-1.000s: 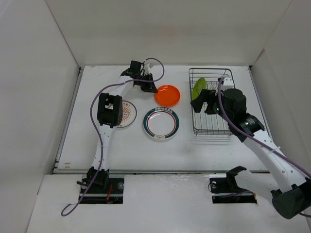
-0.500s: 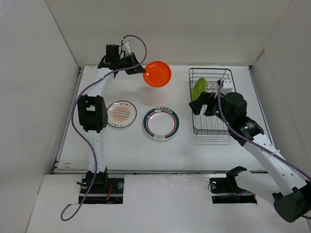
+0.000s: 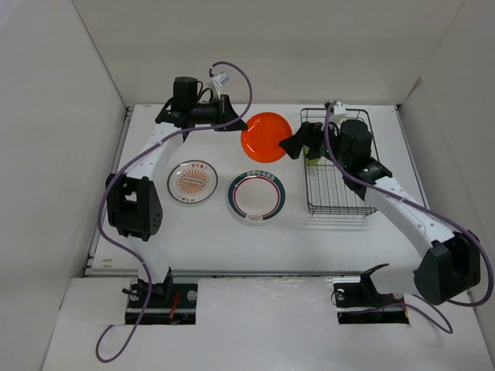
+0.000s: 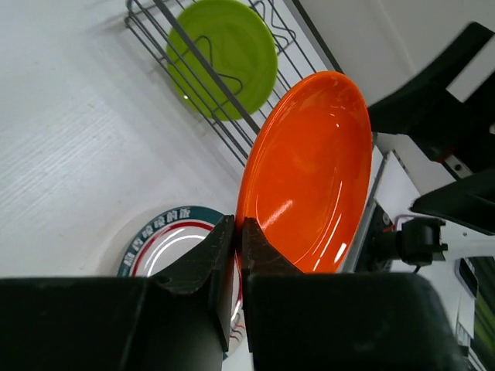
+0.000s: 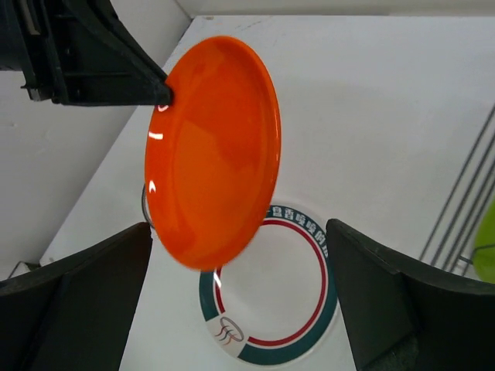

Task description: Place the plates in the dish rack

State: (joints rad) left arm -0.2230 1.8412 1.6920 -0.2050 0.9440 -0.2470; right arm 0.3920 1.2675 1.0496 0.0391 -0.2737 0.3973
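Observation:
My left gripper (image 3: 236, 126) is shut on the rim of the orange plate (image 3: 265, 137) and holds it tilted in the air, left of the dish rack (image 3: 337, 193). The plate also shows in the left wrist view (image 4: 309, 170) and the right wrist view (image 5: 213, 151). My right gripper (image 3: 292, 145) is open, right beside the orange plate's right edge, its jaws wide apart. The lime green plate (image 4: 223, 56) stands upright in the rack. The white plate with teal rim (image 3: 257, 196) and the sunburst plate (image 3: 192, 182) lie flat on the table.
The table (image 3: 193, 239) is white, enclosed by white walls on the left, back and right. The black wire rack stands at the back right, near the right wall.
My left gripper has lifted the orange plate off the table. My right gripper has swung left from over the rack to meet the plate.

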